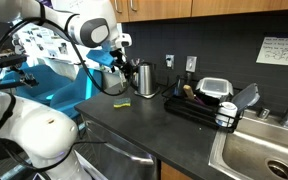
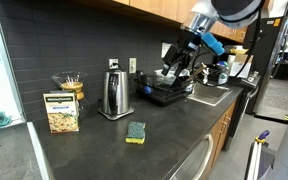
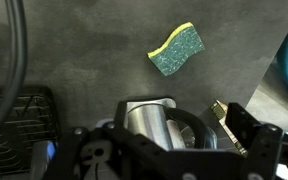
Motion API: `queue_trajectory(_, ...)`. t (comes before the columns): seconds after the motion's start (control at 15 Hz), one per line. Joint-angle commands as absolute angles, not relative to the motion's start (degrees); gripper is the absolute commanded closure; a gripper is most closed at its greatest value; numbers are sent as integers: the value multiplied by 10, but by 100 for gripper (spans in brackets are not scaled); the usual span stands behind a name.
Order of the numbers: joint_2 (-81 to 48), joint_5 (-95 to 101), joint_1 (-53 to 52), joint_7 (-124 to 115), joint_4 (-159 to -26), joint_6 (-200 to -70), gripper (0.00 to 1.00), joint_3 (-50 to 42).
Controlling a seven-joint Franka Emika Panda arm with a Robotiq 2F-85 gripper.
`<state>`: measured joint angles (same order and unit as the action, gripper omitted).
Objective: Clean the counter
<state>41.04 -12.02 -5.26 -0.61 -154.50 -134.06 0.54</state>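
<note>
Counter (image 2: pixel 94 150): a wide, dark matte top. It runs from the straight front edge back to the black tiled wall. All things named here stand on it or are set into it.
Sponge (image 2: pixel 136 132): it lies flat on the counter near the front edge, green side up with a yellow layer under it. It is alone and touches nothing. The wrist view shows it too (image 3: pixel 177 50), slightly wavy.
Box (image 2: pixel 62 113): a printed carton. It stands upright, well apart from the sponge.
Kettle (image 2: pixel 113 95): steel, upright, with the lid on. It stands behind the sponge and close to the wall. What is inside is hidden.
Jar (image 2: pixel 70 88): it stands behind the box at the wall. It holds thin sticks that rise over its rim.
Rack (image 1: pixel 189 112): a black dish rack on a tray, between the kettle and the sink. It holds a clear tub with a white rim (image 1: pixel 215 88) and some dark pieces that I cannot name.
Gripper (image 2: pixel 176 72): it hangs in the air above the counter, near the kettle. In the wrist view the fingers stand apart with nothing between them.
Sink (image 1: pixel 246 140): a steel basin set into the counter just beside the rack.
</note>
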Motion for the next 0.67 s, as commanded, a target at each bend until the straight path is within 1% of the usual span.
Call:
queue_trajectory(0.0, 392, -130, -63, -18, -1551, -1376, 0, 15)
queue_trajectory(0.6, 353, -118, -65, -45, -1508, -1361, 0, 43)
